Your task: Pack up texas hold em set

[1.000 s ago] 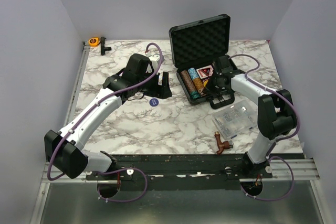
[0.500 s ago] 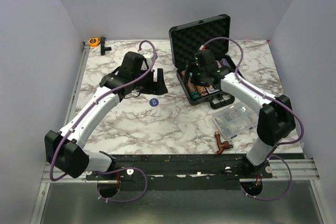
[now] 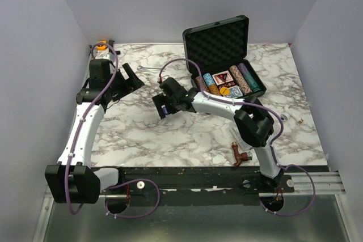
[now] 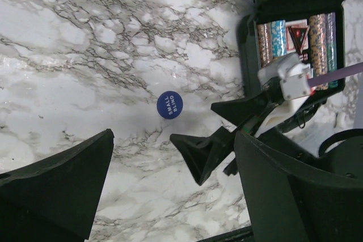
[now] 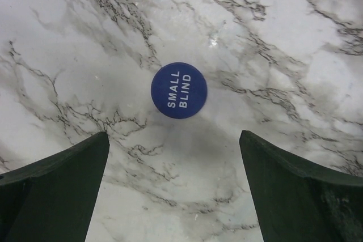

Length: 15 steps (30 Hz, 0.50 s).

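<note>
A blue round disc [image 5: 178, 90] marked SMALL BLIND lies flat on the marble, apart from the case. My right gripper [image 5: 174, 140] hangs open just above the table, the disc a little beyond its fingertips; from above, that gripper [image 3: 164, 105] is at the table's middle. The black briefcase [image 3: 218, 41] stands open at the back, with striped chips [image 3: 245, 79], a red card deck [image 3: 222, 76] and a yellow disc [image 3: 225, 90] in its tray. My left gripper [image 3: 133, 77] is open and empty at the far left, looking across at the disc [image 4: 170, 105] and the case [image 4: 295, 26].
A brown pipe fitting [image 3: 238, 154] lies near the front edge beside the right arm's base. An orange tape measure [image 3: 101, 45] sits at the back left corner. Small bits [image 3: 296, 119] lie at the right. The right arm stretches across the table's middle.
The right arm swung from the case leftward to the blue disc and its jaws opened wide. The left arm drew back toward the far left and opened further.
</note>
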Each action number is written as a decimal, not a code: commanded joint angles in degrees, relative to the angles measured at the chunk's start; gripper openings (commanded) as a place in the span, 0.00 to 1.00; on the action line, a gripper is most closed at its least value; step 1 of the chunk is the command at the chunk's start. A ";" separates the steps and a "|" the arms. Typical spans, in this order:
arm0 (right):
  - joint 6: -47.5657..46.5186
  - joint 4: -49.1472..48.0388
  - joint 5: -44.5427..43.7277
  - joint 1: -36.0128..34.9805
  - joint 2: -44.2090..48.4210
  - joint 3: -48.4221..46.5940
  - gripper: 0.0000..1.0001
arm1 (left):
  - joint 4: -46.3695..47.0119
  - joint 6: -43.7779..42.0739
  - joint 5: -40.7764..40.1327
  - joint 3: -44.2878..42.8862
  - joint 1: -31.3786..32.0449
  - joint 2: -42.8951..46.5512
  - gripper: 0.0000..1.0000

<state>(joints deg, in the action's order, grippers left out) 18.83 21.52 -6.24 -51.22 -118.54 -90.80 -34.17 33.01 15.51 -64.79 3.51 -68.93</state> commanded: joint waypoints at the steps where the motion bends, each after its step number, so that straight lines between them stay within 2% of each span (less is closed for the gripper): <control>1: -4.33 0.44 -4.76 -2.21 -4.17 -4.19 1.00 | 2.81 4.40 2.71 1.92 -2.97 1.47 0.87; 8: -4.84 -0.36 -6.25 -2.61 -6.94 -4.57 0.92 | 4.09 5.80 9.50 2.39 -6.05 -1.51 0.86; 15: -5.79 -1.56 -6.11 -2.58 -10.22 -6.45 0.87 | 4.55 6.11 10.56 2.83 -6.14 -1.65 0.85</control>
<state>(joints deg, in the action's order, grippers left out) 14.48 21.54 -11.31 -53.60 -125.64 -95.07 -31.31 38.35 23.03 -62.76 -2.28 -70.52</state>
